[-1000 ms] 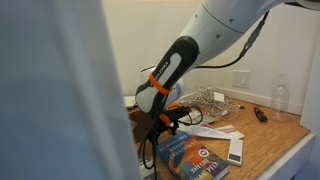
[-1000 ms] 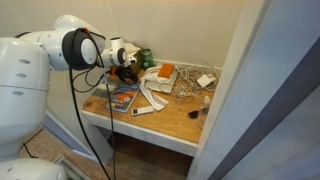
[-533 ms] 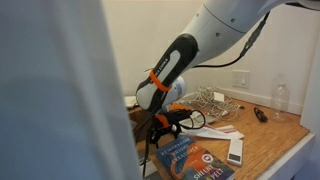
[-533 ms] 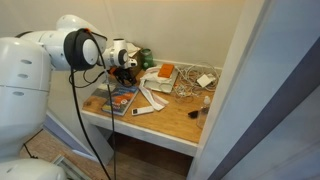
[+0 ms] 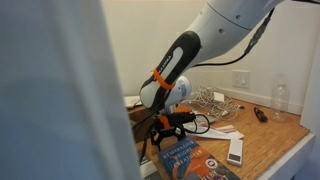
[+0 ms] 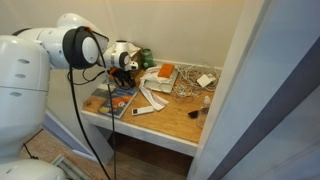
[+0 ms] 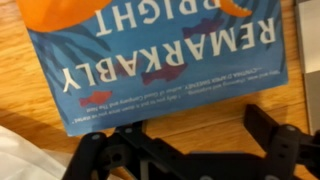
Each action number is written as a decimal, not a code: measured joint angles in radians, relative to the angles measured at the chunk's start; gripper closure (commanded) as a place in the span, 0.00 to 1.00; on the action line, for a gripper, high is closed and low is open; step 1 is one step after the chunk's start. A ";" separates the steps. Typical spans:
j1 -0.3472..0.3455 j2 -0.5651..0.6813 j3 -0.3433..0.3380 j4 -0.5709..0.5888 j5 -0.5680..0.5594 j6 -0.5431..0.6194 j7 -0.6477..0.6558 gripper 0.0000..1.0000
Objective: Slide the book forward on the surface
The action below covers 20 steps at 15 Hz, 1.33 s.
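Note:
The book [image 7: 160,60], blue with an orange-red graphic and pale lettering, lies flat on the wood-grain surface [image 7: 200,105]. It fills the upper wrist view and also shows in both exterior views [image 5: 197,160] [image 6: 116,99]. My gripper [image 7: 185,135] is open and empty, low over the table just behind the book's edge. Its black fingers [image 7: 268,128] stand apart with bare wood between them. I cannot tell whether a finger touches the book. The gripper also shows in both exterior views [image 5: 165,128] [image 6: 122,78].
A slim white remote [image 5: 236,151] lies beside the book. Tangled cables and papers [image 5: 215,100], a flat orange item [image 6: 165,72] and a clear bottle [image 5: 281,95] sit further along. A pale wall panel [image 5: 60,90] blocks the near side.
The book has slid a little toward the table's front edge, and the gripper has followed close behind it.

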 measured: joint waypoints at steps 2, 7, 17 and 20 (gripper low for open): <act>-0.008 -0.014 0.004 -0.027 0.008 0.017 0.000 0.00; -0.017 -0.046 0.018 -0.082 0.008 0.056 -0.011 0.00; -0.020 -0.083 0.041 -0.127 0.008 0.075 -0.038 0.00; -0.023 -0.089 0.042 -0.143 0.009 0.091 -0.045 0.00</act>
